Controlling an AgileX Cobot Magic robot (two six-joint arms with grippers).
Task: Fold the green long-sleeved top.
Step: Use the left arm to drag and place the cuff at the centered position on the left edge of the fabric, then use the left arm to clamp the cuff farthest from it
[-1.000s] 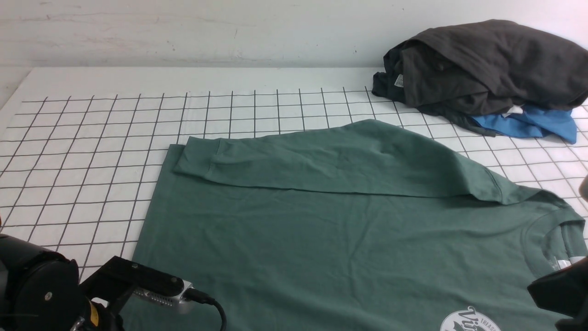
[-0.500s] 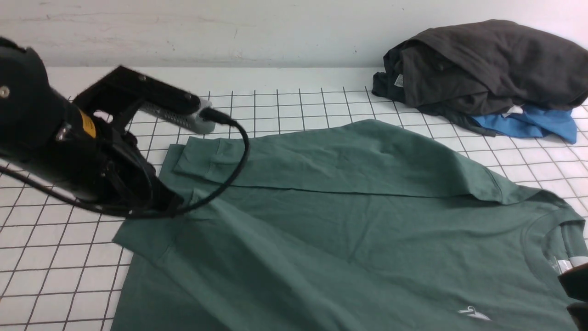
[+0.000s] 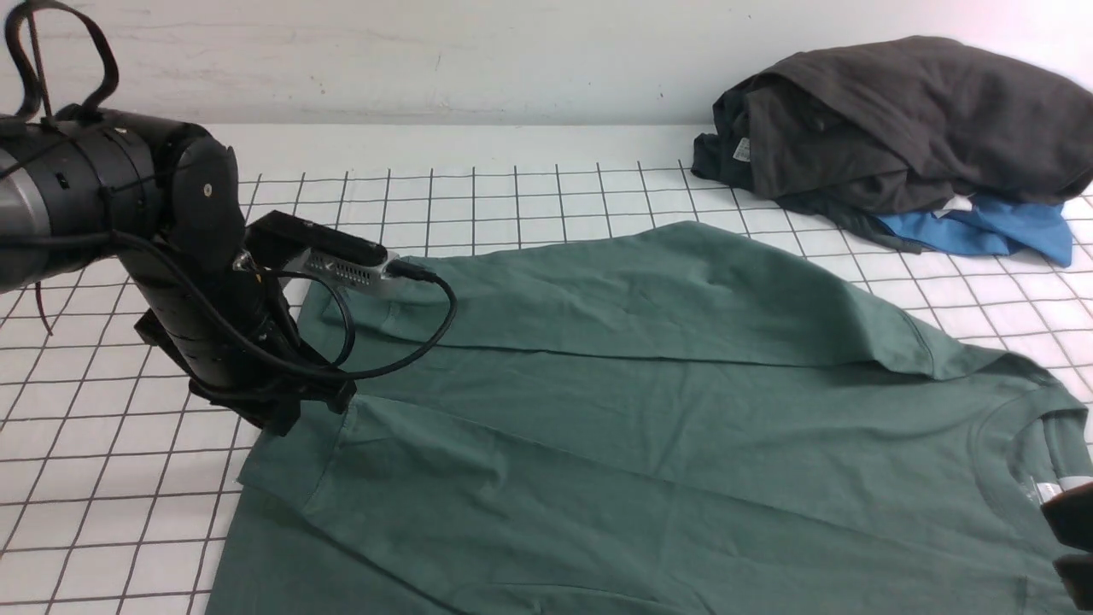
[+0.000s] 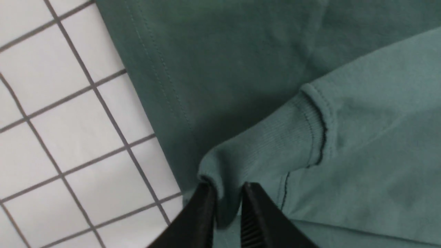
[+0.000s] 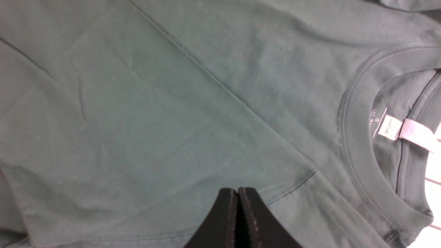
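The green long-sleeved top (image 3: 649, 401) lies flat on the grid mat, neck (image 3: 1016, 444) to the right. Its far sleeve (image 3: 598, 295) is folded across the body. The near sleeve (image 3: 512, 478) is also laid over the body and hides the chest. My left gripper (image 3: 295, 410) sits low at the top's left edge. Its jaws (image 4: 227, 187) stand slightly open, with the ribbed cuff (image 4: 275, 144) loose between them. My right gripper (image 5: 237, 189) is shut and empty over the fabric beside the neck and white tag (image 5: 391, 127). Only its dark edge (image 3: 1076, 530) shows in the front view.
A dark charcoal garment (image 3: 897, 120) is heaped at the back right on a bright blue one (image 3: 990, 231). The white grid mat (image 3: 102, 444) extends left of the top. A pale wall (image 3: 427, 60) closes the back.
My left arm rose from the near left corner and carried the near sleeve over the body, covering the logo. It has come down at the left edge and its jaws have parted. The right gripper stayed shut.
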